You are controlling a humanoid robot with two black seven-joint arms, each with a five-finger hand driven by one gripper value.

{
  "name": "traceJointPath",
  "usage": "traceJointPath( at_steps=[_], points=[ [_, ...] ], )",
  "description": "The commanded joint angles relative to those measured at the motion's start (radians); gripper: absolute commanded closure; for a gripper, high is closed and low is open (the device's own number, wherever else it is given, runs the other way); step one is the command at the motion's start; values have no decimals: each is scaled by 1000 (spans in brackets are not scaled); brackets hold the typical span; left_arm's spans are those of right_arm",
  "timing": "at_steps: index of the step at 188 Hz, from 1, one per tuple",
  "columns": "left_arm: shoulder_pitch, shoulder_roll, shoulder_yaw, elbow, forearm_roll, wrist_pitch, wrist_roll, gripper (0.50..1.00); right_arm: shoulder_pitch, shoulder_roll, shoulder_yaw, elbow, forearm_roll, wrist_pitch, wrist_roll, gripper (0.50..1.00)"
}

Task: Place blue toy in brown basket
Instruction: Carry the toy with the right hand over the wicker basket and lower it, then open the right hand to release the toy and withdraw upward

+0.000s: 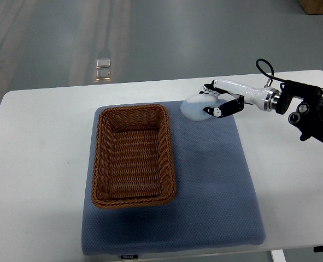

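A pale blue rounded toy (194, 108) is held above the far right part of the blue mat, just right of the brown wicker basket (133, 156). My right hand (217, 101) comes in from the right edge and its white and black fingers are curled around the toy's right side. The toy is level with the basket's far right corner and outside it. The basket holds nothing that I can see. The left arm does not show.
The basket stands on a blue-grey mat (216, 185) on a white table (35, 164). The mat's right half is bare. The table's far edge runs behind the hand, with grey floor beyond it.
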Motion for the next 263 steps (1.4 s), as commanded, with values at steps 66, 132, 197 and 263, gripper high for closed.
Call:
traceJointPath(
  at_steps=[66, 132, 197, 263],
  points=[
    [0, 0, 0, -1, 0, 0, 0, 500, 116, 249, -87, -58, 0, -5, 3, 805],
    [0, 0, -1, -2, 0, 0, 0, 500, 113, 326, -104, -98, 6, -18, 0, 587],
    [0, 0, -1, -5, 0, 0, 0, 500, 30, 257, 23, -108, 174, -117, -45, 587],
    [0, 0, 2, -7, 0, 0, 0, 500, -200, 228, 407, -108, 335, -145, -160, 587]
  ],
)
